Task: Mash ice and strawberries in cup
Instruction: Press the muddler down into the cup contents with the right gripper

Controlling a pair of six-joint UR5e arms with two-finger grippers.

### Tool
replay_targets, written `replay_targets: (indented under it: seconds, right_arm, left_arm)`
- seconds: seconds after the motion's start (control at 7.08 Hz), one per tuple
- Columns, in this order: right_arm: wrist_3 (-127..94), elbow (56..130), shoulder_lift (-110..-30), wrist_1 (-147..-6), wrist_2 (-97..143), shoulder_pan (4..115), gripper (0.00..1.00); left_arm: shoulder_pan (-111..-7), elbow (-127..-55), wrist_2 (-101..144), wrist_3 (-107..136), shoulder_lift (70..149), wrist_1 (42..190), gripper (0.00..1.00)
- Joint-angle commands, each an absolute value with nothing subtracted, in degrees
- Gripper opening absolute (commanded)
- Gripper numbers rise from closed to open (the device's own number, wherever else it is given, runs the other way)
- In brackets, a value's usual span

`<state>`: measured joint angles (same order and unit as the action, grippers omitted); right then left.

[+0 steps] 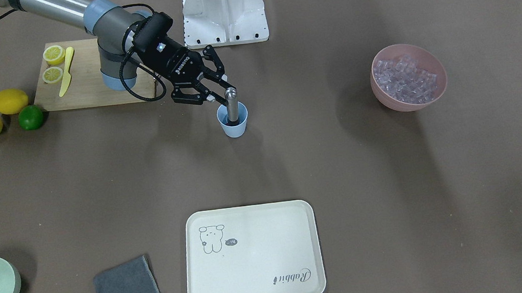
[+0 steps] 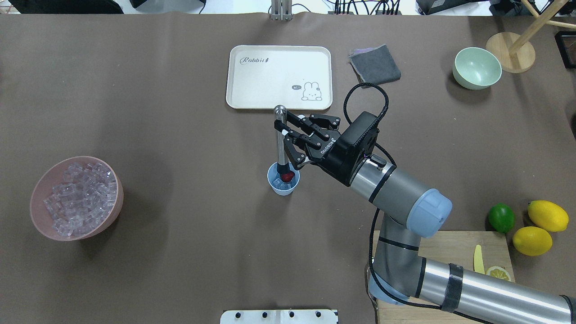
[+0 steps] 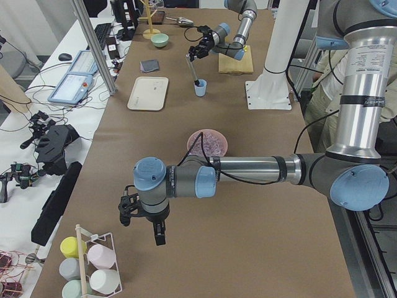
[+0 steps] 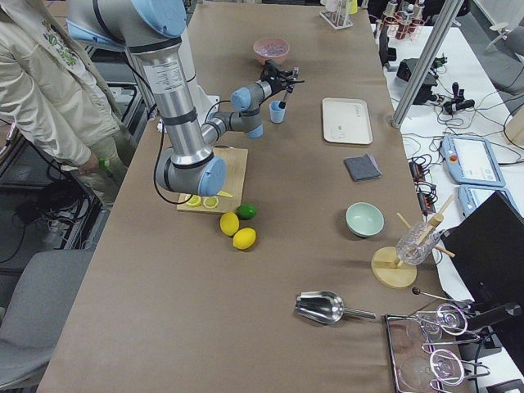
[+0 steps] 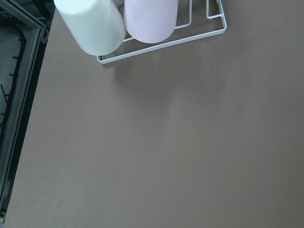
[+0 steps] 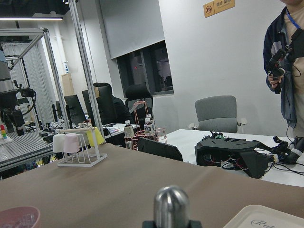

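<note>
Steel-bright and slim, a metal muddler (image 2: pixel 281 144) with a round knob on top stands in the small light-blue plastic cup (image 2: pixel 281 191), leaning a little, its dark lower end down among the contents. The right claw (image 2: pixel 284 130) is clamped on the upper part of the shaft just below the knob, its black fingers (image 2: pixel 294 122) pressed against the rod from the side. The wrist camera shows only the knob.

Inside the cup, the overhead view shows the tiny red strawberry (image 2: pixel 289 175) touching the muddler's tip, with a few clear ice cubes (image 2: pixel 277 181) beside it at the bottom. The cup sits upright near the middle of the brown table (image 2: pixel 180 112), between the cream rectangular tray (image 2: pixel 270 76) and the robot's base. Many more clear cubes fill the pink bowl (image 2: pixel 76 236), well apart on the robot's left.

The left claw (image 3: pixel 142 226) hangs over the far left end of the table near a white wire rack of pastel cups (image 3: pixel 93 270). It is open.
</note>
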<state>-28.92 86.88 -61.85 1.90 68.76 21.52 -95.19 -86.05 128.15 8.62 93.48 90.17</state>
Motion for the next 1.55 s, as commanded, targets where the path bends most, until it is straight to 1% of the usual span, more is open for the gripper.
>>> replay_targets:
  seconds: [0.0, 0.56, 0.85, 1.13, 1.41]
  right_arm:
    - [-28.92, 85.87, -61.87, 1.84, 68.64, 21.01, 0.00]
    - [-29.36, 84.99, -61.79, 1.93, 68.56, 20.39, 0.00]
    - [-29.44, 85.86, -60.57, 1.76, 68.64, 20.39, 0.00]
    - [-29.36, 88.58, -60.47, 1.58, 68.73, 21.00, 0.00]
    - [-29.44, 89.03, -60.47, 1.85, 68.73, 22.49, 0.00]
  left_arm:
    - [-95.27, -85.87, 128.14, 8.61, 93.52, 90.18, 0.98]
    - [-95.27, -85.87, 128.14, 8.35, 93.34, 90.18, 0.98]
    - [-95.27, -85.87, 128.14, 8.35, 93.34, 90.18, 0.98]
    - [-95.27, -85.96, 128.14, 8.35, 93.34, 90.18, 0.98]
    - [-95.27, -85.96, 128.14, 8.35, 93.34, 90.18, 0.98]
